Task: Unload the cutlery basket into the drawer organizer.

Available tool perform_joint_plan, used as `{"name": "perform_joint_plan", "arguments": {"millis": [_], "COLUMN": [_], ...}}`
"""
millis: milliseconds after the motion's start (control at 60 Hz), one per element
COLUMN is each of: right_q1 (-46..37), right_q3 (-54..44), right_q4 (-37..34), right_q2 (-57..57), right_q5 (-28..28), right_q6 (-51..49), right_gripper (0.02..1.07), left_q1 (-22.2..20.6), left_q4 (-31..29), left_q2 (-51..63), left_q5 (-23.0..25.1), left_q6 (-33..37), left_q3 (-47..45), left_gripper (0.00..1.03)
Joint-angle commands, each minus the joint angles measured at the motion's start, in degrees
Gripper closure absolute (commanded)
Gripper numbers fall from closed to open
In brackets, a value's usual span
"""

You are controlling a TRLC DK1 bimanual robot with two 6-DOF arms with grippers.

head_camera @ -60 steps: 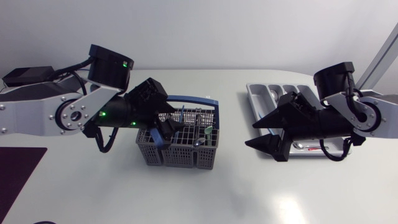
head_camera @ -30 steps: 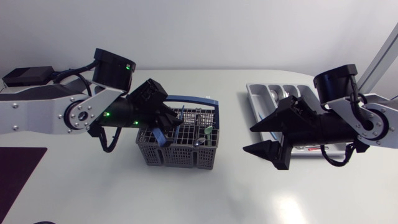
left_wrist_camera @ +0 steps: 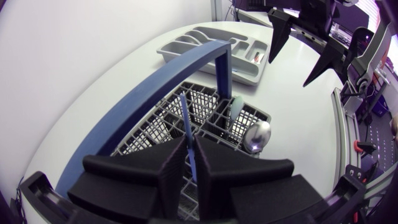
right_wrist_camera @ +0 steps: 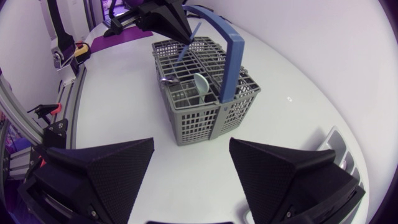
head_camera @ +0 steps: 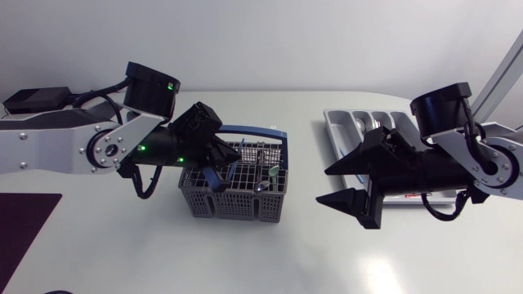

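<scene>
The grey cutlery basket [head_camera: 237,198] with a blue carrying handle [head_camera: 255,131] stands mid-table. My left gripper [head_camera: 219,171] reaches into it from above. In the left wrist view the left gripper [left_wrist_camera: 189,169] is shut on a thin blue-handled utensil [left_wrist_camera: 185,121] that stands upright in the basket [left_wrist_camera: 249,113]. A metal spoon [left_wrist_camera: 257,134] and a pale green piece [left_wrist_camera: 238,106] stand in nearby cells. The grey drawer organizer [head_camera: 359,122] lies at the back right. My right gripper [head_camera: 323,186] hangs open over bare table between the basket and the organizer, with nothing in it [right_wrist_camera: 191,149].
A dark purple mat [head_camera: 24,220] lies at the front left edge. A small piece with red on it [left_wrist_camera: 256,57] rests in one organizer compartment. From the right wrist, the basket [right_wrist_camera: 205,118] is ahead with my left gripper [right_wrist_camera: 180,31] above it.
My left gripper's fingers have closed onto the blue-handled utensil in the basket. My right gripper has drifted slightly toward the table's front and left, still open.
</scene>
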Motion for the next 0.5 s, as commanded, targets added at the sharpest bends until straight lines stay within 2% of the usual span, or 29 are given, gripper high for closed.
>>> {"name": "perform_joint_plan", "arguments": {"millis": [0,483], "right_q1": [1.5,3.0], "right_q3": [-1.8,-2.0], "right_q4": [-1.0,-1.4], "right_q2": [-1.4,-1.5], "right_q5": [-0.1,0.3], "right_q6": [-0.5,-0.2], "right_gripper": [0.17,0.17], "left_q1": [-0.3,-0.2], "left_q4": [0.5,1.1], "left_q2": [0.9,-6.3], "left_q5": [0.4,1.7], "left_q6": [-1.4,-1.3], "left_q3": [1.2,-1.8], "left_gripper": [0.97,0.97]}}
